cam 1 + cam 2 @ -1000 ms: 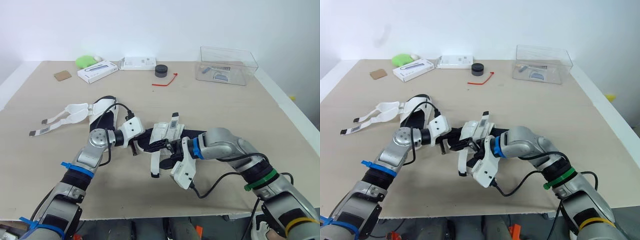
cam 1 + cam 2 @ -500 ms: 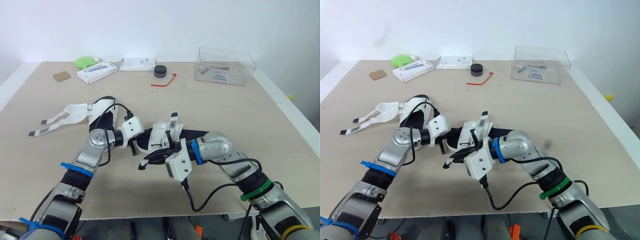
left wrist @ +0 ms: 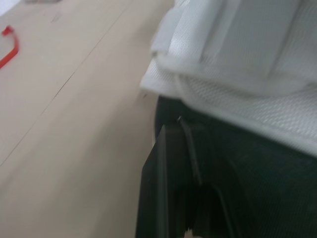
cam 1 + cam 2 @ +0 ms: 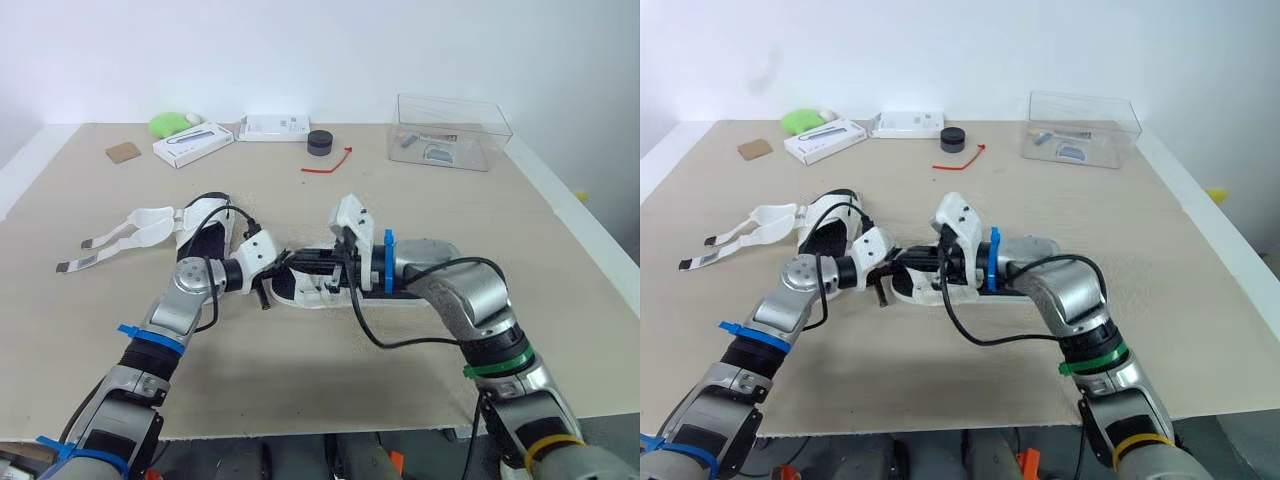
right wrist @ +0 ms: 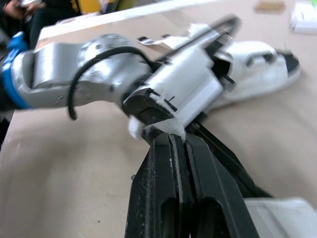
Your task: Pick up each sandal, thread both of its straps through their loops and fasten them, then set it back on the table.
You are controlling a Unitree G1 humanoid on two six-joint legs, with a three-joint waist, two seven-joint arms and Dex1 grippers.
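One white sandal with a black footbed [image 4: 318, 296] lies mid-table between my two grippers. My left gripper [image 4: 268, 283] is shut on its near end; in the left wrist view a black finger [image 3: 166, 188] lies against the footbed under the white mesh strap [image 3: 237, 59]. My right gripper [image 4: 303, 262] reaches over the sandal from the right and is shut on a thin white strap [image 5: 168, 130], pinched between its fingertips. The second sandal [image 4: 203, 228] lies to the left with its straps [image 4: 110, 240] spread open on the table.
Along the far edge lie a cardboard scrap [image 4: 124, 152], a green object [image 4: 172, 123], two white boxes [image 4: 195, 143] [image 4: 274, 127], a black puck [image 4: 320, 141] and a red tie [image 4: 330, 162]. A clear plastic box [image 4: 452, 132] stands at the back right.
My right gripper was open beside the sandal; its wrist has rolled over and risen above the sandal, and it has shut on the strap. The left gripper kept its hold.
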